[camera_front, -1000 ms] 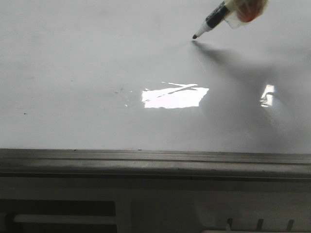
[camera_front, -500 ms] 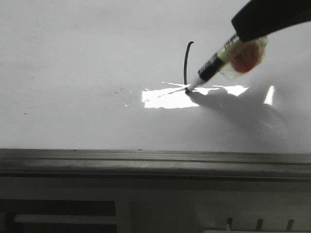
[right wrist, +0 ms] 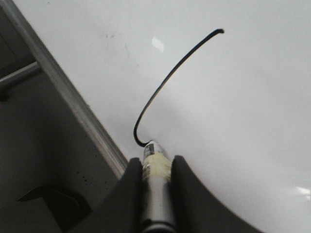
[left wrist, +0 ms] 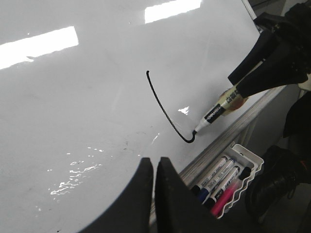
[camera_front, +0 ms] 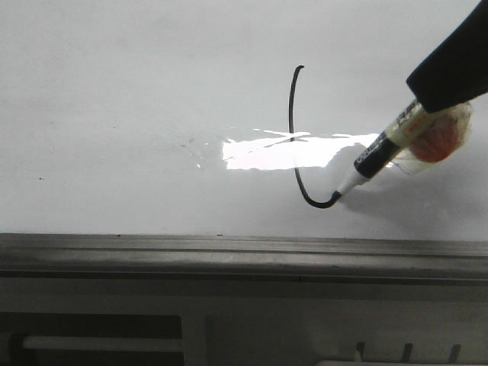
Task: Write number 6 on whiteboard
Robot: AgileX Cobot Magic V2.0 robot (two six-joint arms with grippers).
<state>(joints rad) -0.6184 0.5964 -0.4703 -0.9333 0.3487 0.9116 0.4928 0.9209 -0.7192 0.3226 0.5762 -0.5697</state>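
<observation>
Right pincer [right wrist: 156, 170] is clamped on the marker [camera_front: 375, 158], tip touching the whiteboard [camera_front: 114, 91] just above its near rail. The number 6 [camera_front: 293, 130] is only a stem curling at the bottom, mid-board. Left pincer [left wrist: 154, 167] sits closed, holding nothing.

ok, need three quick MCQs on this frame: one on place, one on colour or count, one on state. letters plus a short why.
1. Where is the marker tip?
A. at the stroke's lower end
B. at the stroke's top hook
C. off the whiteboard

2. What colour is the drawn line?
A. red
B. black
C. blue

3. How far along is the number 6?
A. closed loop drawn
B. nothing drawn
C. stem and start of the bottom curve only

Key: 1 A, the tip sits where the line ends, near the grey rail. 2 B, the line is black in all views. 3 C, no loop closes yet; the right gripper holds the marker.
</observation>
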